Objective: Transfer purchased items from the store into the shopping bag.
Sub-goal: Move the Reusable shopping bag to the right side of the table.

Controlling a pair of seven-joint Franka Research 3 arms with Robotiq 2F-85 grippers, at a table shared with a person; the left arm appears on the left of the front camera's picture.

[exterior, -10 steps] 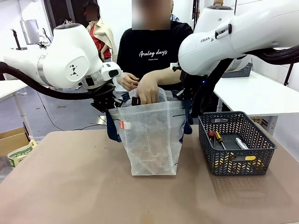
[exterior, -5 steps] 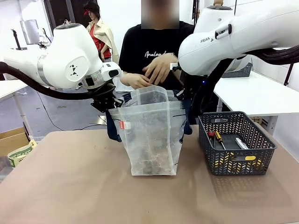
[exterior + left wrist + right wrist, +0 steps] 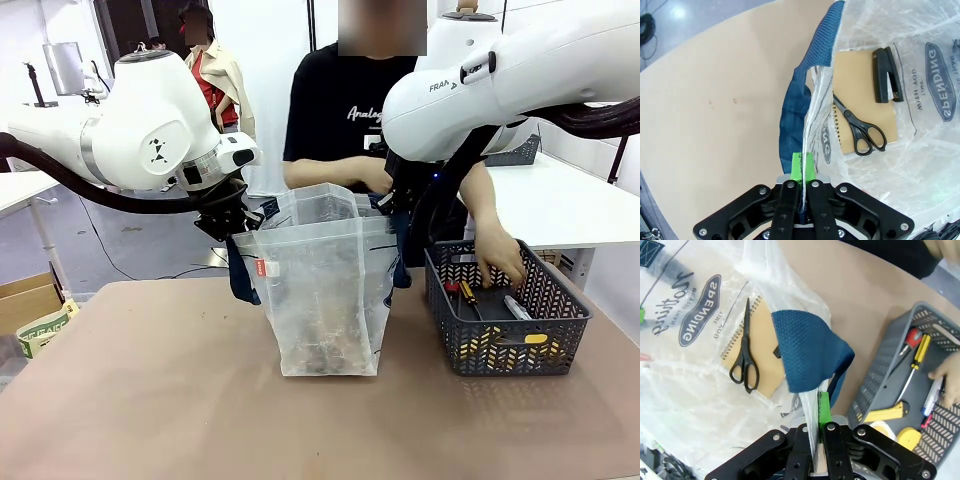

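my left jaws are pinched shut on one rim of the bag (image 3: 320,300), just beside its navy strap (image 3: 800,95); my right jaws clamp the opposite rim. the bag stands open on the tabletop (image 3: 150,400). inside lie a notebook (image 3: 865,100), scissors (image 3: 860,127) (on top of the notebook) and a stapler (image 3: 885,75). the person's hand (image 3: 500,262) is in the basket (image 3: 510,350) beside the bag.

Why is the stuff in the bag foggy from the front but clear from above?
Front view: the translucent white plastic bag blurs its contents into grey smudges. Left wrist view: looking down, the black scissors and tan spiral notebook look sharp, with white glare on plastic wrinkles.
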